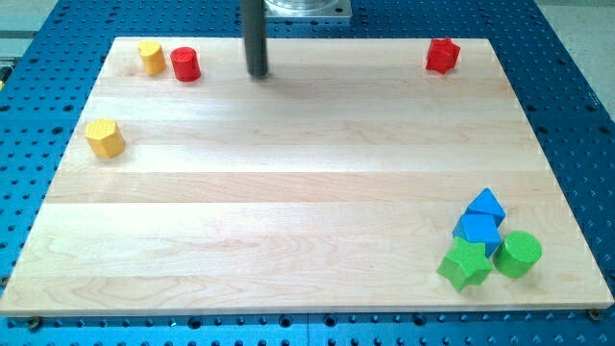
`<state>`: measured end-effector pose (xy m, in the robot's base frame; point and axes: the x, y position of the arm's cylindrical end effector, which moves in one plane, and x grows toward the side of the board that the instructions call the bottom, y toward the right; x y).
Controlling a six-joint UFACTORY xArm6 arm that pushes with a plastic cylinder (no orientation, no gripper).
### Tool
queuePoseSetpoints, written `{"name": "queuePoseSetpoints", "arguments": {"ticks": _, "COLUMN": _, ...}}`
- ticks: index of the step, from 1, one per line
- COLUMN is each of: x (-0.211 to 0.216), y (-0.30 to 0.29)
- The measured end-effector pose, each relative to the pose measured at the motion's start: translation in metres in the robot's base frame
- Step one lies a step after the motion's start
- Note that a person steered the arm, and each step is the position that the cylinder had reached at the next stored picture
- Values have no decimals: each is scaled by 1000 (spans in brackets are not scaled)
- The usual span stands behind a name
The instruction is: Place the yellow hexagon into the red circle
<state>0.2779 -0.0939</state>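
A yellow hexagon block (pixel 104 137) lies near the board's left edge. A red round block (pixel 185 64) stands at the top left, touching or nearly touching a second yellow block (pixel 151 57) on its left. My tip (pixel 258 73) rests on the board near the top edge, to the right of the red round block and well up and right of the yellow hexagon.
A red star-like block (pixel 442 56) sits at the top right. At the bottom right is a cluster: two blue blocks (pixel 485 206) (pixel 478 231), a green star-like block (pixel 465 264) and a green round block (pixel 519 255). The wooden board (pixel 288 192) lies on a blue perforated table.
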Motion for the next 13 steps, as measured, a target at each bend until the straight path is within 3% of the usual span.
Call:
{"name": "queuePoseSetpoints", "arguments": {"ticks": 2, "x": 14, "y": -114}}
{"name": "queuePoseSetpoints", "arguments": {"ticks": 4, "x": 185, "y": -30}}
{"name": "queuePoseSetpoints", "arguments": {"ticks": 5, "x": 219, "y": -92}}
{"name": "queuePoseSetpoints", "arguments": {"ticks": 7, "x": 181, "y": -174}}
{"name": "queuePoseSetpoints", "arguments": {"ticks": 9, "x": 112, "y": -129}}
{"name": "queuePoseSetpoints", "arguments": {"ticks": 10, "x": 51, "y": -129}}
{"name": "queuePoseSetpoints", "arguments": {"ticks": 12, "x": 67, "y": -127}}
{"name": "queuePoseSetpoints", "arguments": {"ticks": 13, "x": 44, "y": -114}}
